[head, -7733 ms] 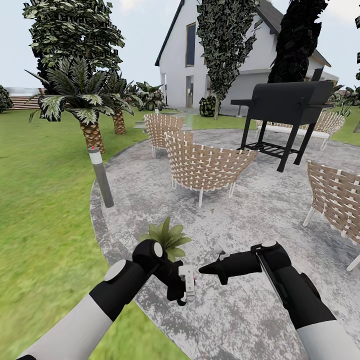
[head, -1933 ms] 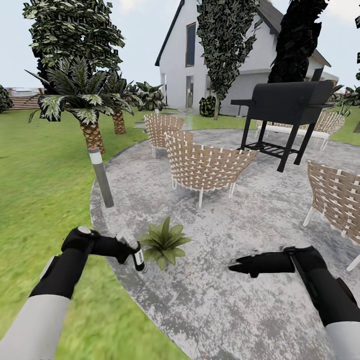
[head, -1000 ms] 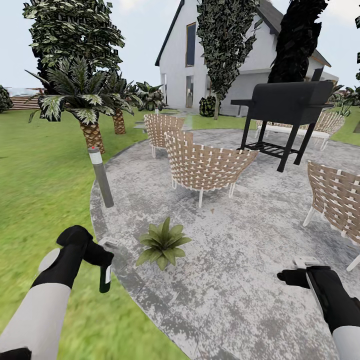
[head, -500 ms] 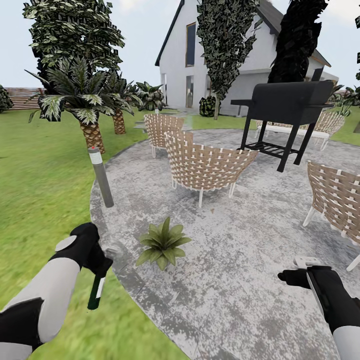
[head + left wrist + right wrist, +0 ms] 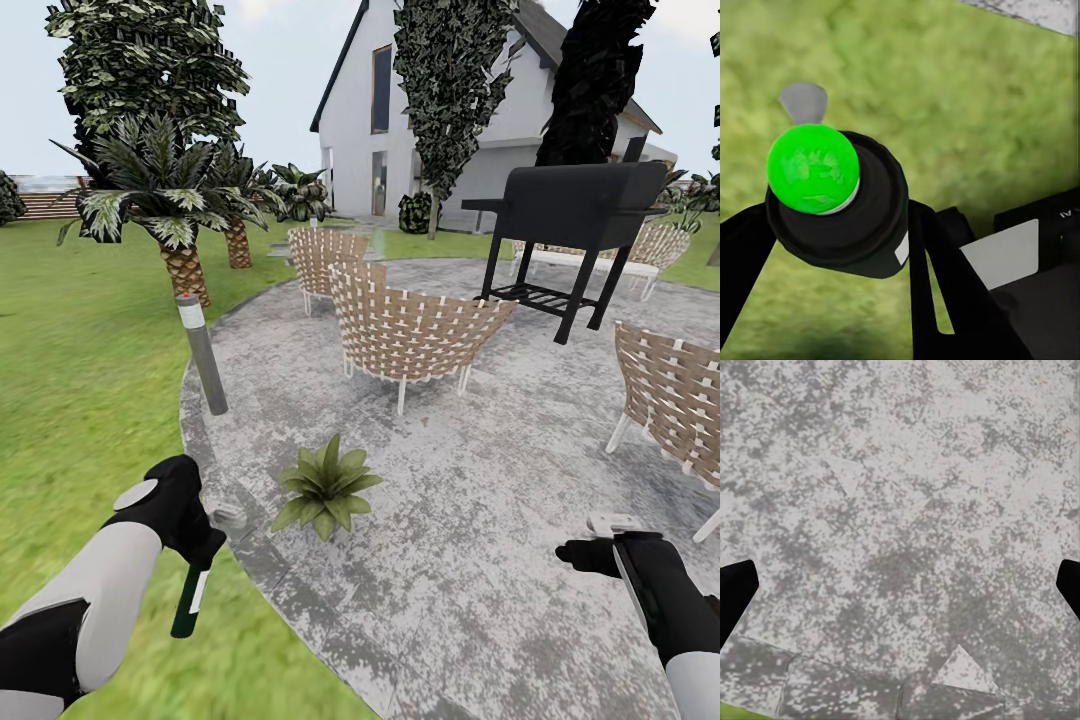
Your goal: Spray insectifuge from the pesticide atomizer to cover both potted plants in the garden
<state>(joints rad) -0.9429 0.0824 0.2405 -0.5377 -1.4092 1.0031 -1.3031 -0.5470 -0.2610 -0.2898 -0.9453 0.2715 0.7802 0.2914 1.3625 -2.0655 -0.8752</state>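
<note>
The left gripper (image 5: 205,545) is clamping the neck of the spray bottle (image 5: 188,600), whose slim dark green body is hanging almost straight down over the grass (image 5: 90,380), its long axis running from about 12 to 6 o'clock with the base tipped a little toward 7; in the left wrist view the bottle (image 5: 832,199) is showing end-on, a bright green disc inside a dark round rim, squeezed between two black fingers (image 5: 945,285). From this gripper the nearest potted plant (image 5: 327,487) is lying toward 2 o'clock — close by, but not touching — so the left arm is plainly the nearer one and, to my judgement, the bottle's spraying end will need swinging round that way. The plant is a low rosette of broad, pointed, matte green leaves sitting flat on the patio (image 5: 480,560), whose paving is looking rough, mottled grey and white, with a curved edge against the lawn. The right gripper (image 5: 585,553) is hovering over that paving out at 3 o'clock, well apart from the plant — its dark finger tips (image 5: 736,592) are standing wide apart with nothing between them.
</note>
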